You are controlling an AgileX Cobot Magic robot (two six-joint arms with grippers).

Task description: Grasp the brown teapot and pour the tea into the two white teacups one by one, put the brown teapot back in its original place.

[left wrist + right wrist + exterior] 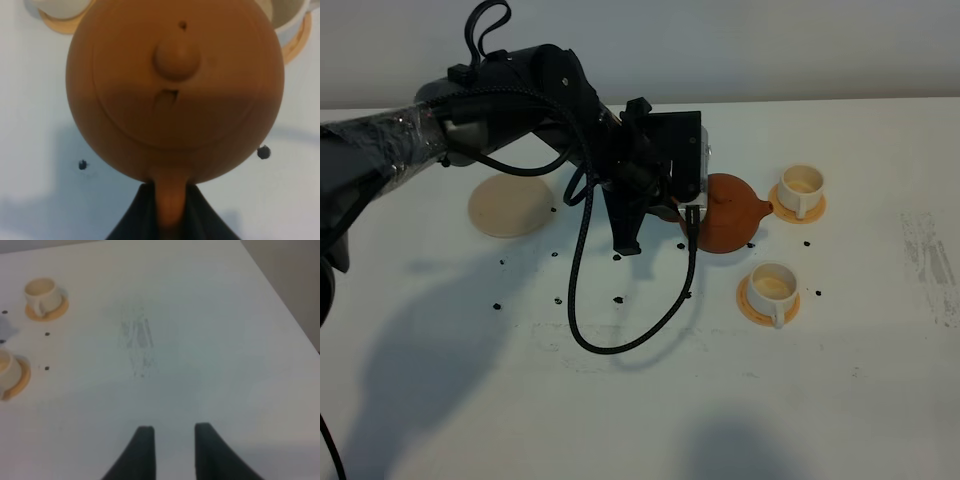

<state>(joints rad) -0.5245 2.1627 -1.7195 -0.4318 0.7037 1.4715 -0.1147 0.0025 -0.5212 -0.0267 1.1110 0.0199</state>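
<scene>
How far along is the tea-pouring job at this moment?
Done: the brown teapot is off the beige coaster, and the left gripper is shut on its handle. In hand: its spout is by the far teacup; whether any tea is poured yet I cannot tell. Left: the near teacup, probably both, then returning the teapot to the coaster. The right gripper hangs open, unused.

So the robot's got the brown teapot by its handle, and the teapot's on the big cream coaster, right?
Not quite. The jaws do have the brown teapot by its handle, but it's not on the big cream coaster. The exterior high view shows that coaster bare, and the teapot beside the two white teacups.
</scene>
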